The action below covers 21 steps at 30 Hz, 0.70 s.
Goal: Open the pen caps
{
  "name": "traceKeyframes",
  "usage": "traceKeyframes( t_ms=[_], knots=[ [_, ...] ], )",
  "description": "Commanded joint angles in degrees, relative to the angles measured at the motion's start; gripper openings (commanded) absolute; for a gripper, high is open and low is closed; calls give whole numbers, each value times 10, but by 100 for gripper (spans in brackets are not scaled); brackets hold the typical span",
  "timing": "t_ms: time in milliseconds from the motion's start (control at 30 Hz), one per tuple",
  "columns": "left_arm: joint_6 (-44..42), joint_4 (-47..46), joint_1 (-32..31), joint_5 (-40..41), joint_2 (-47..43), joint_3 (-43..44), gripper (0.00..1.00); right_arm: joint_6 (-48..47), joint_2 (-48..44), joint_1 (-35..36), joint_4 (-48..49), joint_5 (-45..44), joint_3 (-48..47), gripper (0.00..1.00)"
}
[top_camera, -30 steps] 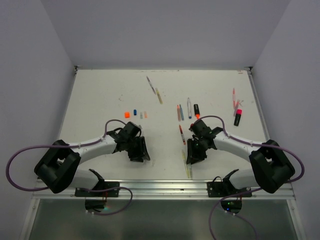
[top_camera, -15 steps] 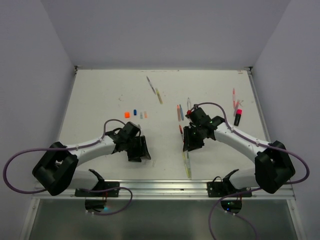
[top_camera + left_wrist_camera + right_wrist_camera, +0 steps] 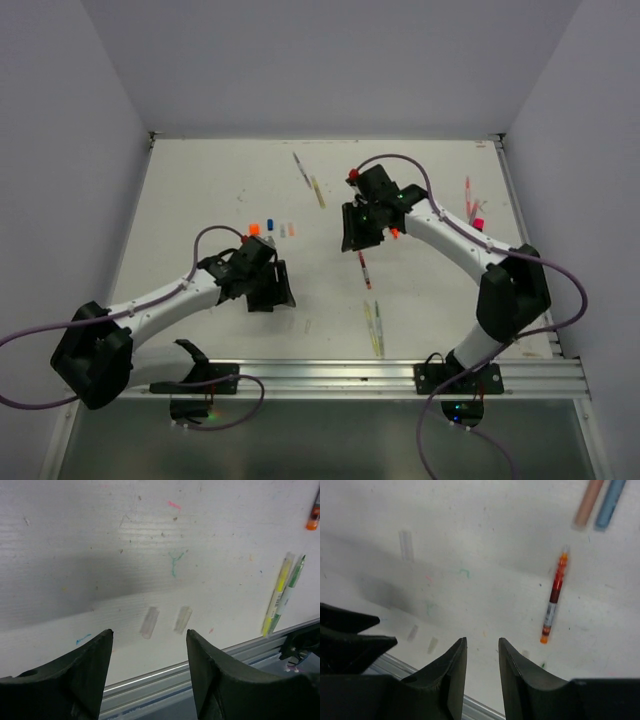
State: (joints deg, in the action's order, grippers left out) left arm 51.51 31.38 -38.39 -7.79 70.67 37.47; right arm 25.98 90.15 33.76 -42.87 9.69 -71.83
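My left gripper [image 3: 268,290] hangs open over the near-left table with nothing between its fingers [image 3: 149,631]. Two clear pen caps [image 3: 149,622] [image 3: 182,619] lie loose just beyond its fingertips. An orange cap [image 3: 254,228] and a blue cap [image 3: 270,224] sit farther back. My right gripper [image 3: 352,228] is over the middle of the table, its jaws a little apart and empty [image 3: 482,640]. A red pen [image 3: 554,600] [image 3: 364,268] lies to its right. An orange pen [image 3: 588,502] and a blue pen [image 3: 610,502] lie beyond it.
Two yellow-green pens [image 3: 374,325] [image 3: 277,600] lie near the front rail [image 3: 320,375]. Two thin pens [image 3: 310,180] rest at the back centre and pink pens [image 3: 470,195] at the right. The right forearm spans the pens at centre right. Walls close three sides.
The right arm has swung from near the front rail up to the middle of the table. The left gripper's jaws have widened and it has shifted slightly farther from the rail.
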Motion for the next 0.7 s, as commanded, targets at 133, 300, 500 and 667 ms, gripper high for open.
traceKeyframes(
  t_ms=[133, 300, 500, 667],
  knots=[
    [-10, 13, -1, 75, -56, 71, 64, -73, 201, -15, 45, -20, -246, 36],
    [-17, 17, 0, 108, -51, 117, 63, -88, 383, -33, 25, -27, -465, 36],
    [-12, 17, 0, 143, -82, 117, 63, -123, 523, -41, 19, -34, -647, 38],
    [-5, 18, 1, 141, -97, 89, 63, -155, 545, -42, 50, -54, -647, 38]
  ],
)
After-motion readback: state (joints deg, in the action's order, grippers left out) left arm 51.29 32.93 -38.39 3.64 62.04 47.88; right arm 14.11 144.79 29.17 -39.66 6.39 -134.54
